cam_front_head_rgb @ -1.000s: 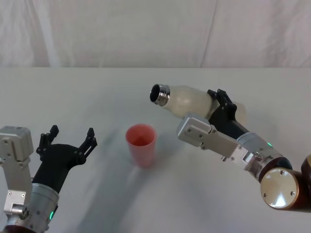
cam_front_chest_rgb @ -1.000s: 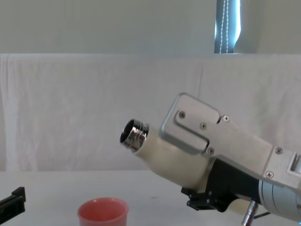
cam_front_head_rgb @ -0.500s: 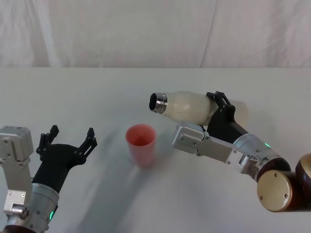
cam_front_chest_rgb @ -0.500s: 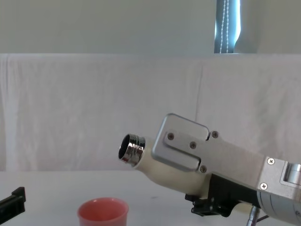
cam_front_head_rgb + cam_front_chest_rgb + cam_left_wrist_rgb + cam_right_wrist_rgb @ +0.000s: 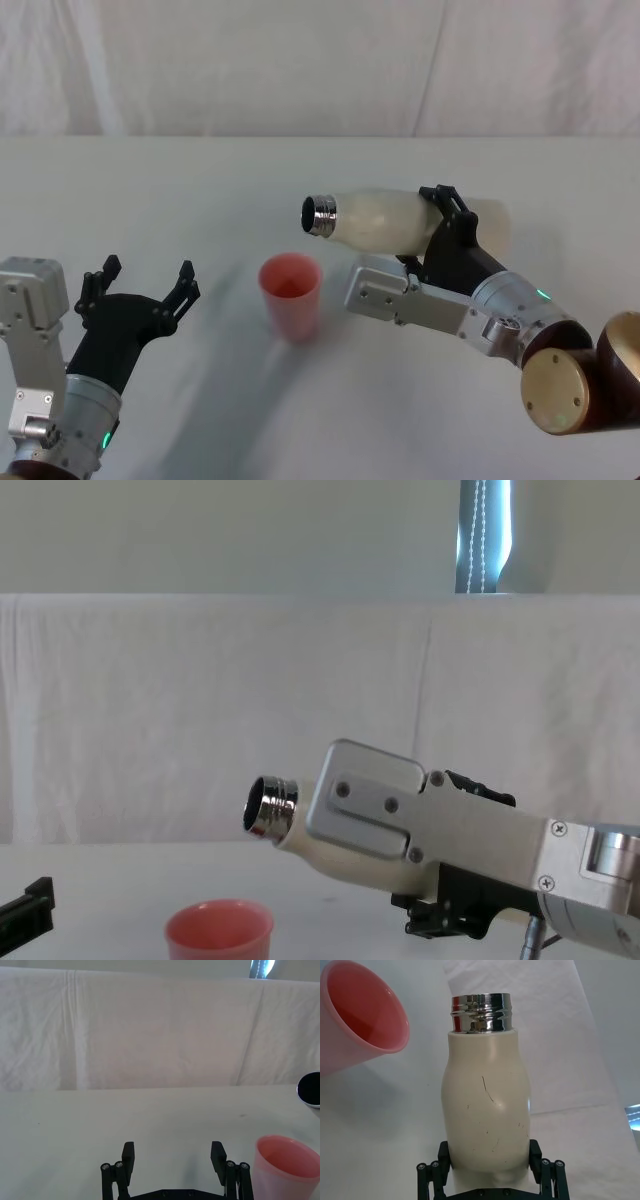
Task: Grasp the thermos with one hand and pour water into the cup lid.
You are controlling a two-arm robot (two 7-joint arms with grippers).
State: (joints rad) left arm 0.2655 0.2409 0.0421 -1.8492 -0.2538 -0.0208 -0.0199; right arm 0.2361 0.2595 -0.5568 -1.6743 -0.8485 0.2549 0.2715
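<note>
The cream-white thermos (image 5: 385,220) is held off the table, lying nearly level, its steel neck (image 5: 320,215) pointing toward the pink cup lid (image 5: 291,297). My right gripper (image 5: 447,228) is shut on the thermos body. From the chest view the neck (image 5: 268,806) sits above and right of the cup lid (image 5: 219,931). The right wrist view has the thermos (image 5: 487,1115) clamped between the fingers (image 5: 432,1172), with the cup lid (image 5: 357,1020) beside the neck. My left gripper (image 5: 140,285) rests open to the left of the cup lid, and in the left wrist view it (image 5: 172,1152) is empty.
A white cloth hangs as a backdrop behind the table. The cup lid (image 5: 285,1165) stands just right of my left gripper's fingers.
My right gripper has tipped the thermos further down: the neck has dropped from pointing upward to nearly level and moved slightly left toward the cup lid. The left arm has stayed still.
</note>
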